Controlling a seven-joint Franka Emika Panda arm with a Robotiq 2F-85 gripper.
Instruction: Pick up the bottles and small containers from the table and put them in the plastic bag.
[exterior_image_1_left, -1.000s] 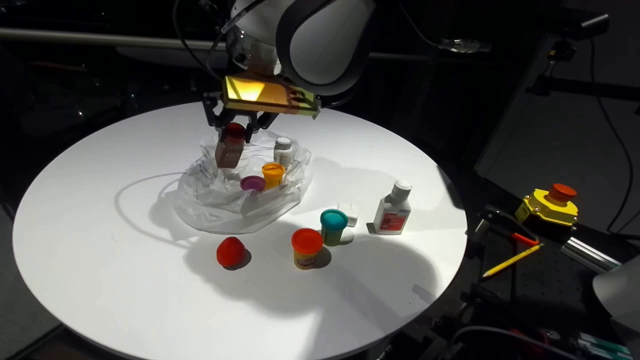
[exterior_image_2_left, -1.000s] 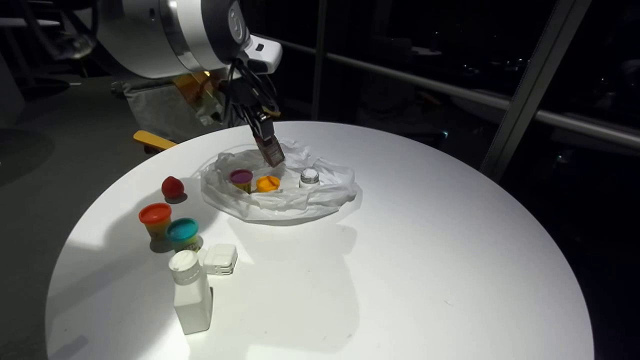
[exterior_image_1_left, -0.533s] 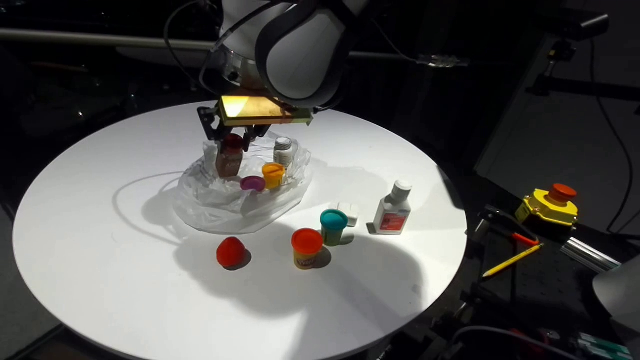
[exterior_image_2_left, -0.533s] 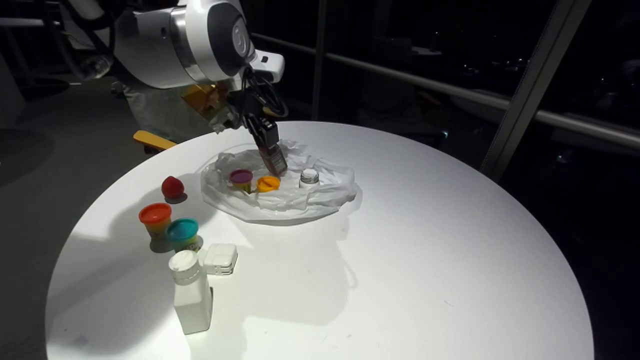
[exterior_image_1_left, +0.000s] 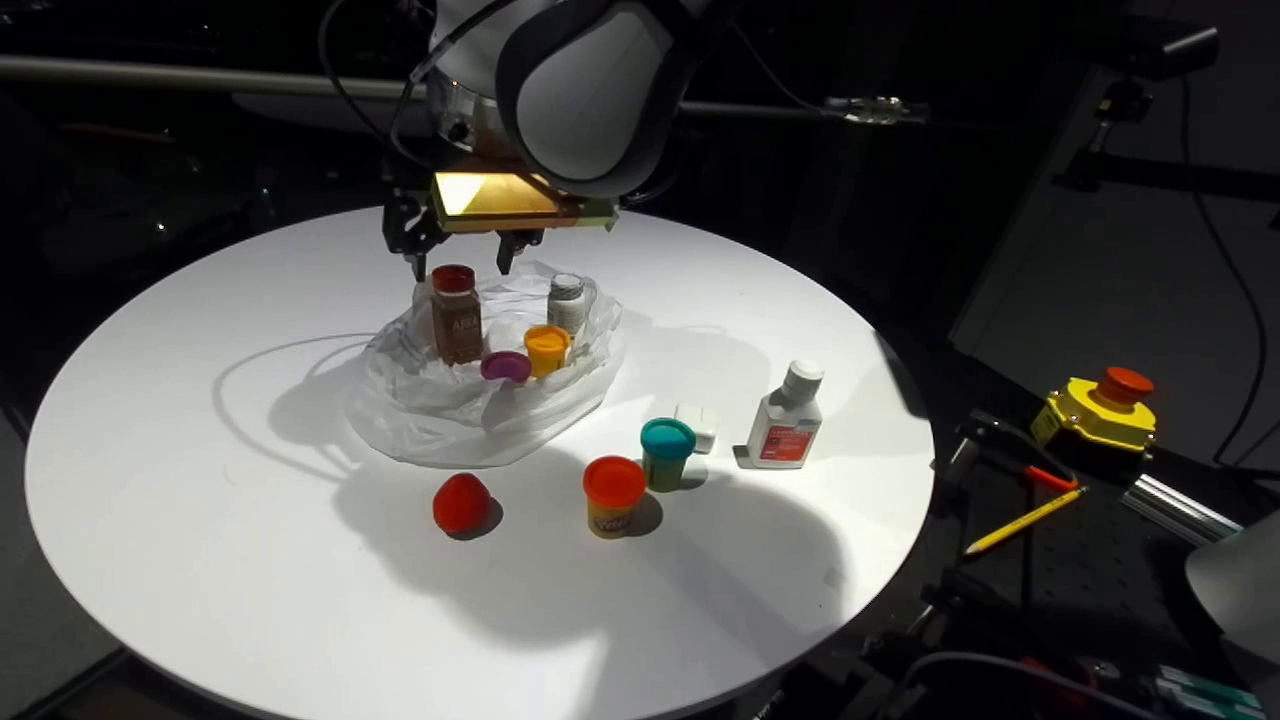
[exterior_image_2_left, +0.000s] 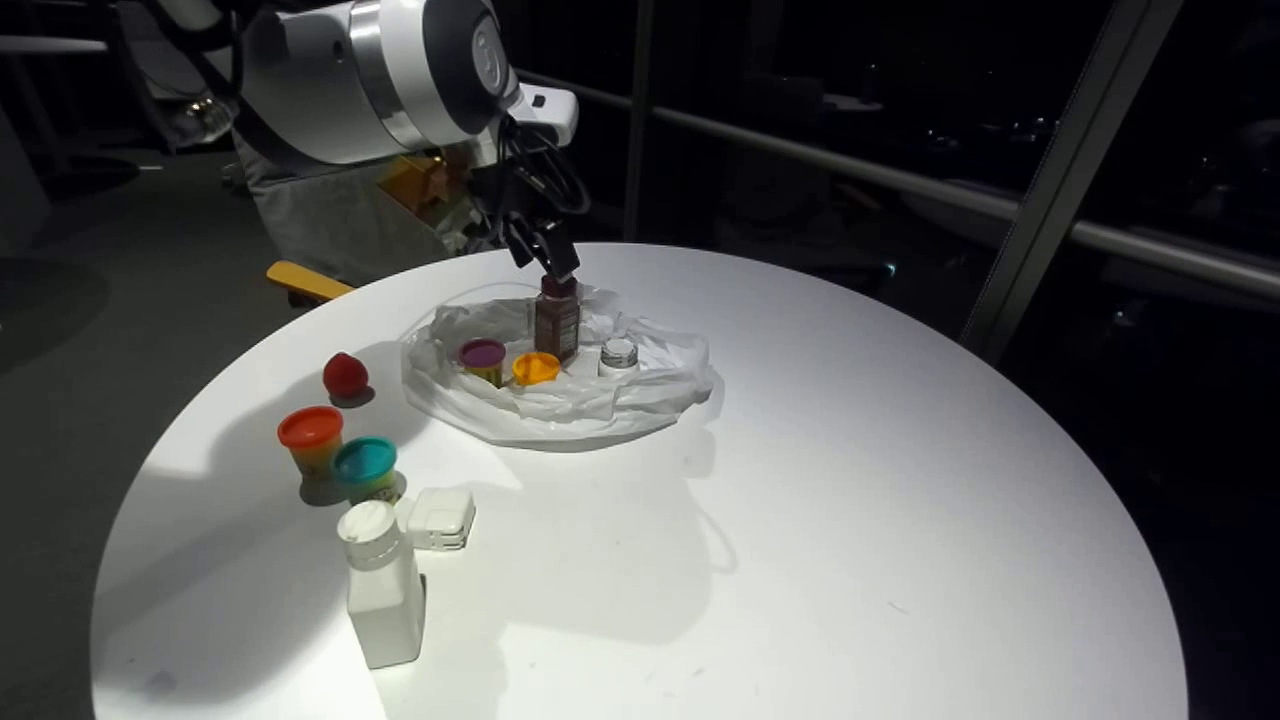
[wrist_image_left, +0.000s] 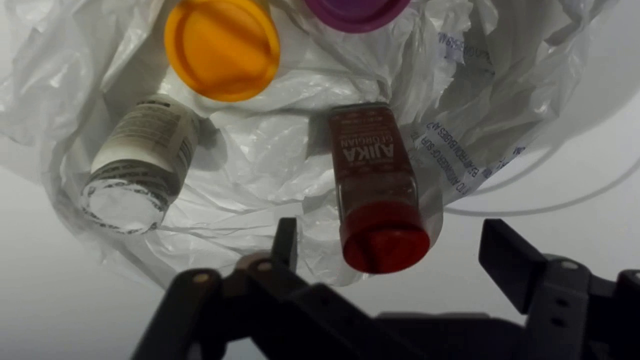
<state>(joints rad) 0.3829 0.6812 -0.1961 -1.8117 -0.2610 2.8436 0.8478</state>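
Observation:
The dark-red bottle (wrist_image_left: 372, 155) with a red cap stands upright in the wrinkled plastic bag (exterior_image_1_left: 440, 420). Around and just above its cap my gripper (wrist_image_left: 388, 235) is open, its black fingers (wrist_image_left: 510, 265) apart on either side and touching nothing. Sharing the bag are a white bottle (wrist_image_left: 145, 150), an orange-lidded pot (wrist_image_left: 222, 50) and a purple-lidded pot (exterior_image_2_left: 482, 355). Outside it, on the round white table (exterior_image_1_left: 250, 590), stand a white bottle with a red label (exterior_image_1_left: 787, 425), a teal-lidded pot (exterior_image_1_left: 667, 455) and a red-lidded pot (exterior_image_1_left: 613, 497).
A red strawberry-like object (exterior_image_1_left: 462, 504) lies in front of the bag. A small white block (exterior_image_2_left: 440, 518) sits beside the teal-lidded pot. Past the table edge, in an exterior view, are a yellow box with a red button (exterior_image_1_left: 1098, 410) and a yellow pencil (exterior_image_1_left: 1025, 521).
The gripper came down with the red-capped bottle, then opened and rose slightly off it. The bottle, tilted before, now stands upright in the bag.

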